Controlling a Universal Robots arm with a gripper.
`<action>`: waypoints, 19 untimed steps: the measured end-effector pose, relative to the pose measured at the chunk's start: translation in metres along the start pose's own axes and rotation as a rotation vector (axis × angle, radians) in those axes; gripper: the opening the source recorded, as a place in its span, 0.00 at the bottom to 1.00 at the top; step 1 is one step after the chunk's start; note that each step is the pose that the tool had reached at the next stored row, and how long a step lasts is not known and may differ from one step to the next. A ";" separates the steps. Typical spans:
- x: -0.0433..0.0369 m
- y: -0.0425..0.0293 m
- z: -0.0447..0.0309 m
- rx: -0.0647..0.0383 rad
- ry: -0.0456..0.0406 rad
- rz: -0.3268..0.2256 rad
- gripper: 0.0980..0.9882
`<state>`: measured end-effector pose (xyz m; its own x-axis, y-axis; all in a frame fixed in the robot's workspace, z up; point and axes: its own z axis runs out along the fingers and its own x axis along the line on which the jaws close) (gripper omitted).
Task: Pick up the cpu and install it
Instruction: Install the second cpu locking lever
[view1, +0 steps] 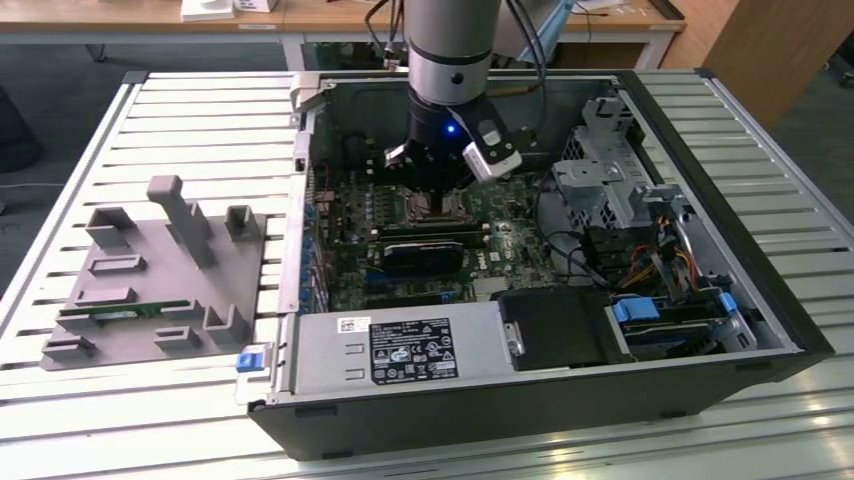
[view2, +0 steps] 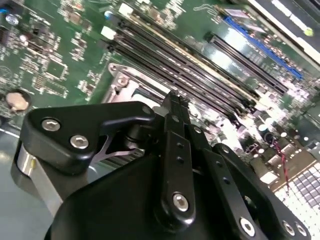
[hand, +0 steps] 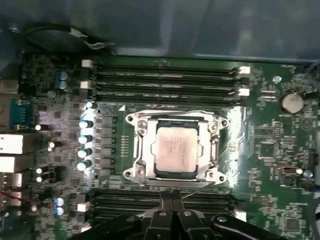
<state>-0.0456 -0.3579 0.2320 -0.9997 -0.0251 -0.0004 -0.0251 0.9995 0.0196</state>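
- In the first wrist view, cpu (hand: 176, 151) seated flat inside the metal-framed socket (hand: 136, 150) on the green motherboard (hand: 272, 145), silver top facing up, pale rim visible on all four sides.
- Gripper (hand: 172, 196) just beside the socket's frame, on the side facing one bank of memory slots (hand: 125, 200); fingertips pressed together — closed on nothing, no gap between them.
- Cpu apart from the fingertips, not touched; a thin strip of socket frame and a wire-like lever (hand: 200, 186) between chip and fingers.
- A second bank of long dark memory slots (hand: 165, 82) on the far side of the socket, parallel to the first.
- In the second wrist view, gripper (view2: 175, 100) seen from behind its black linkage; fingers (view2: 176, 120) meeting at a narrow point by the middle of the socket's side, chip itself hidden by the gripper body.
- In the exterior view, arm (view1: 451, 50) reaching straight down into the open computer case (view1: 534, 400), gripper (view1: 435, 205) low over the board near the middle of the case — exact finger position hard to make out there.
- On the slatted table (view1: 80, 420) toward the exterior view's left, a grey fixture (view1: 147, 280) with upright posts, well apart from the case; a thin green memory stick (view1: 120, 313) lying in one of its grooves.
- Power supply (view1: 400, 350) with its label along the case's near edge.
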 end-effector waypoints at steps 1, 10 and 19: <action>0.0006 -0.0002 0.0009 0.000 -0.0001 0.000 0.01; 0.0032 -0.0026 0.0095 -0.015 0.0018 0.001 0.01; 0.0113 -0.0139 0.0097 -0.041 0.0011 0.001 0.01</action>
<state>-0.0566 -0.3718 0.2220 -0.9997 -0.0237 0.0007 -0.0236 0.9979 0.0601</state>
